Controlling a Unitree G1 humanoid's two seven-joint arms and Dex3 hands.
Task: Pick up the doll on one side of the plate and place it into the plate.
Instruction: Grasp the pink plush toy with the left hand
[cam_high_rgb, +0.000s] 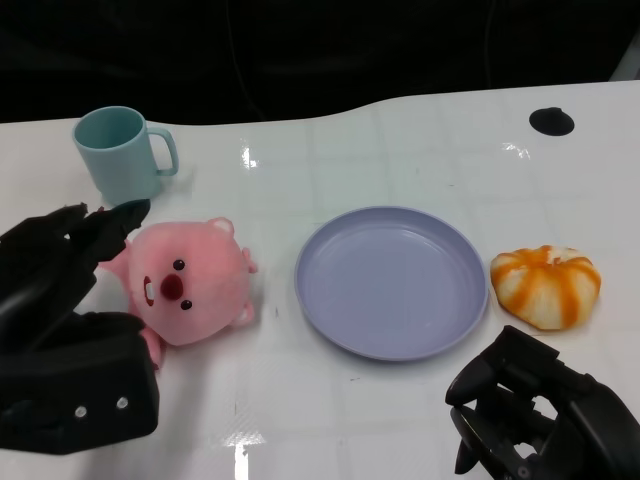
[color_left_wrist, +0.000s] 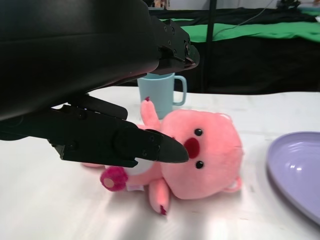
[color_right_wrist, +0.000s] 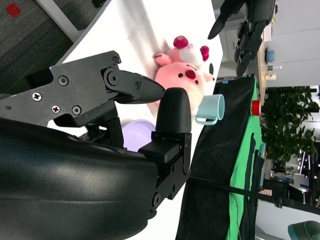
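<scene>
A pink plush doll (cam_high_rgb: 190, 282) with a red nose lies on the white table, just left of the lilac plate (cam_high_rgb: 391, 281). The plate holds nothing. My left hand (cam_high_rgb: 60, 300) hangs right beside the doll's left side with its fingers spread; in the left wrist view its fingers (color_left_wrist: 150, 146) reach over the doll (color_left_wrist: 200, 152) without closing on it. My right hand (cam_high_rgb: 540, 420) is low at the front right, below the plate, fingers closed and holding nothing. The right wrist view shows the doll (color_right_wrist: 182, 75) and the other hand (color_right_wrist: 247, 25) beyond it.
A teal mug (cam_high_rgb: 122, 152) stands behind the doll at the back left. An orange-and-white striped plush (cam_high_rgb: 546, 285) lies right of the plate. A black round fitting (cam_high_rgb: 551, 121) sits at the table's far right edge.
</scene>
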